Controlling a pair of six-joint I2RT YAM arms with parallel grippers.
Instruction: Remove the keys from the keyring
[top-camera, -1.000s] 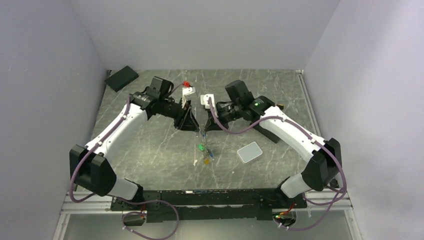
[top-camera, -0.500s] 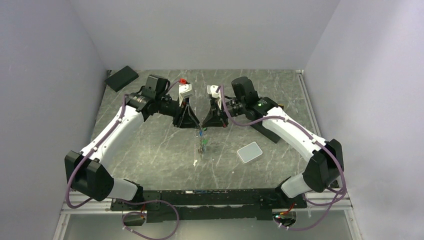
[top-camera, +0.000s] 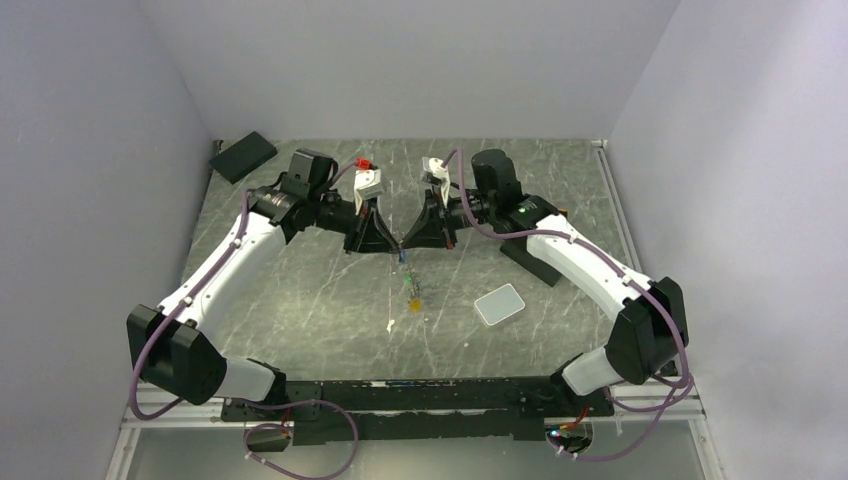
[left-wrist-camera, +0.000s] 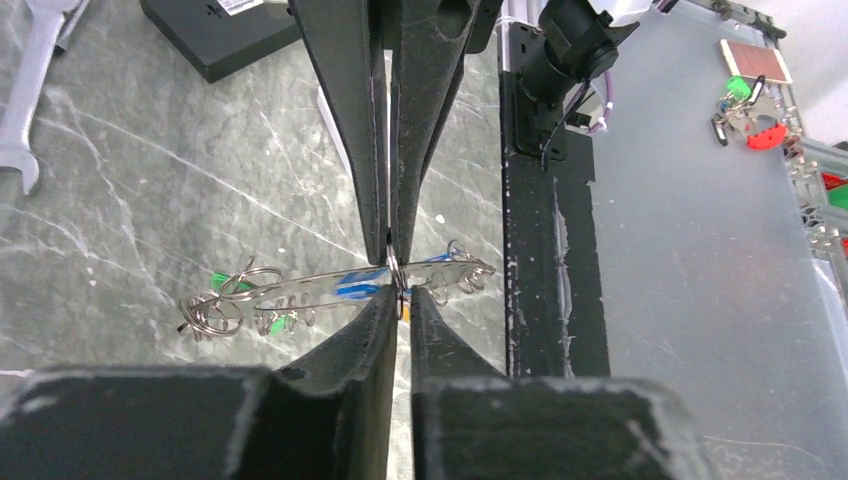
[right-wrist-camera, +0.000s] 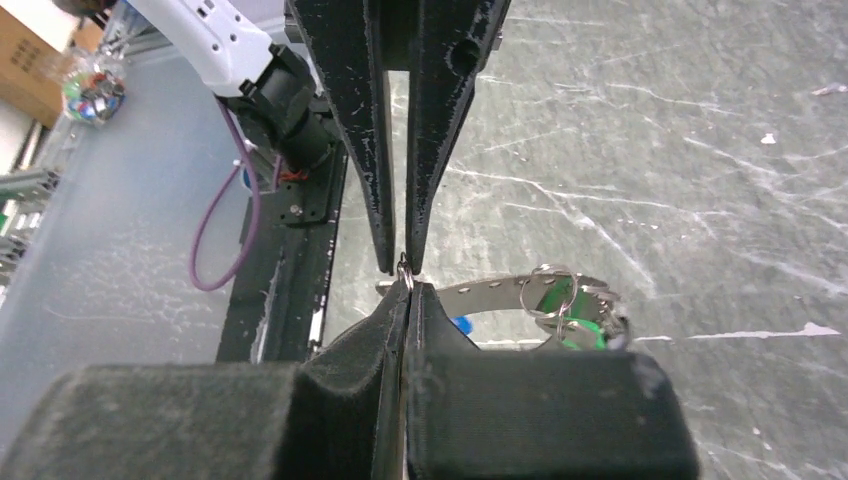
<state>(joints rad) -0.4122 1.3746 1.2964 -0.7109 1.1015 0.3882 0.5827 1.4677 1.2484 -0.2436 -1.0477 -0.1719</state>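
Pinching the keyring (right-wrist-camera: 404, 266) at mid-frame, the right gripper (right-wrist-camera: 404, 287) is clenched on its wire; the left gripper (left-wrist-camera: 401, 296) stands narrow about it, grip uncertain. Keys (top-camera: 411, 290) dangle below. Likely step: steadying the keyring; next, one key must be worked toward its split.

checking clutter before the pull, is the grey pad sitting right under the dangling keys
No, the grey pad lies flat on the table off to the right of the keys, apart from them.
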